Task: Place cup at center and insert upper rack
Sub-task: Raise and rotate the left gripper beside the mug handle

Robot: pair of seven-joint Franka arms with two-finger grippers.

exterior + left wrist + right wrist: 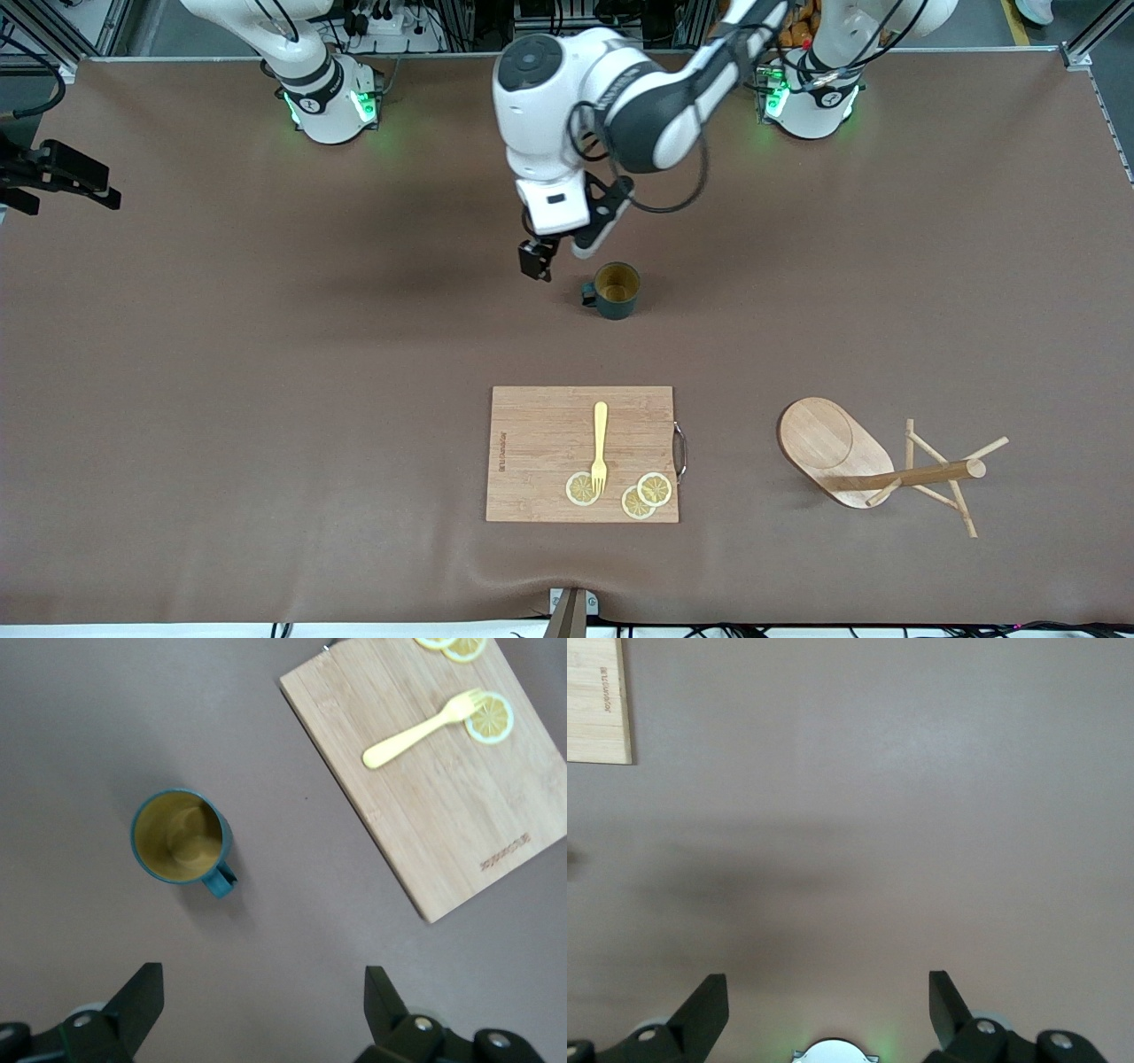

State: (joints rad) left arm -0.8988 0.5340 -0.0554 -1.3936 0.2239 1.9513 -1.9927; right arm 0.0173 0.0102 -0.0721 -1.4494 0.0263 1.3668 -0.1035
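The dark teal cup (617, 290) stands upright on the brown table, its handle toward the right arm's end; it also shows in the left wrist view (182, 838). My left gripper (538, 261) hangs open and empty over the table just beside the cup, on the handle's side; in its wrist view (263, 1001) the cup is apart from the fingers. The wooden mug tree (886, 465) stands upright toward the left arm's end, nearer the camera than the cup. My right gripper (828, 1001) is open and empty, over bare table by its own base; it waits.
A rectangular wooden cutting board (582, 452) lies nearer the camera than the cup, with a yellow fork (600, 443) and three lemon slices (582, 488) on it. It also shows in the left wrist view (434, 771), and a corner in the right wrist view (598, 700).
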